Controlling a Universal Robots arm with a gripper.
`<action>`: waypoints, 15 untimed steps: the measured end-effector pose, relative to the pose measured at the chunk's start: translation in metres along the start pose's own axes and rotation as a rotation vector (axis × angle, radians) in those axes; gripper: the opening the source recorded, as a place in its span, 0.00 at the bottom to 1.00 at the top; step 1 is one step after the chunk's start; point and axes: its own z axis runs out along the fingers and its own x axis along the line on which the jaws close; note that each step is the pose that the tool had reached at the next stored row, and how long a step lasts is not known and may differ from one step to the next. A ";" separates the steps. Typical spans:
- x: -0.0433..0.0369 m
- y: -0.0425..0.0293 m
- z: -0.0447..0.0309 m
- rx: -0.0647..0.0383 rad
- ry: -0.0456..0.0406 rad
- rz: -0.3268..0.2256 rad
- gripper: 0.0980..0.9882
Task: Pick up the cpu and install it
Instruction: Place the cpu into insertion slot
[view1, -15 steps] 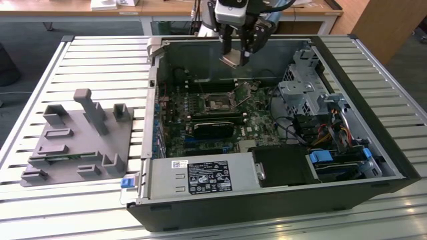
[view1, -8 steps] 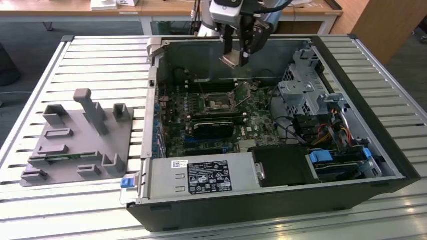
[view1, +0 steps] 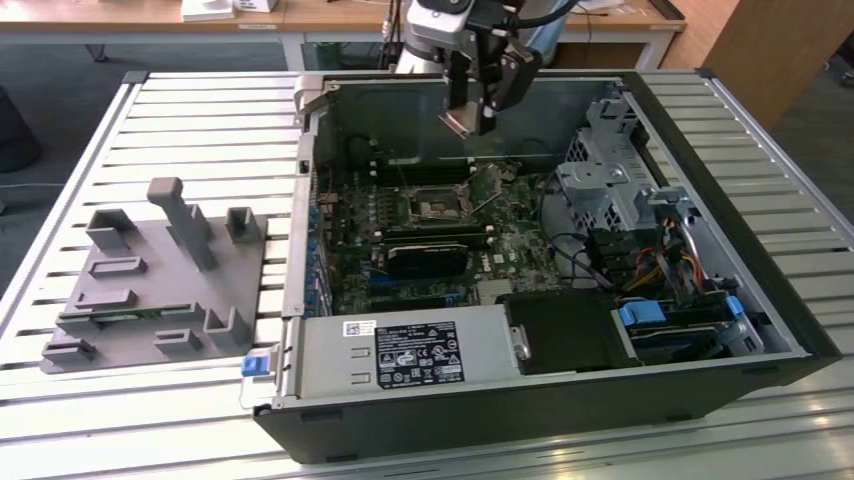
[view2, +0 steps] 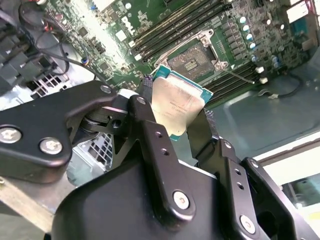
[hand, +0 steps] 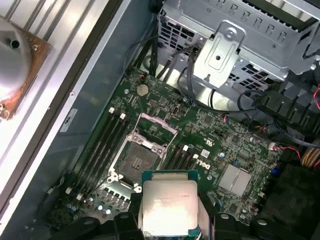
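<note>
The gripper (hand: 170, 222) pinches the cpu (hand: 169, 200) by its edges above the motherboard (hand: 215, 145); landing tilted or off the socket (hand: 137, 160) could bend pins.

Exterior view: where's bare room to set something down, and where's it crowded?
Free: table slats around the grey fixture, at the exterior view's left of the case. Inside, the socket lies open between memory slots. The end effector holds the cpu. Crowded: drive cage and cables at the exterior view's right.

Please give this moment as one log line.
gripper: shut on silver-grey square cpu | where: in air over green motherboard | metal-framed socket: empty
</note>
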 end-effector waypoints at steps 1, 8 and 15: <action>0.0000 0.0000 0.0001 0.000 -0.0007 0.013 0.48; 0.0002 0.0001 0.0010 0.002 -0.0050 0.110 0.48; 0.0006 0.0002 0.0023 0.004 -0.0088 0.206 0.48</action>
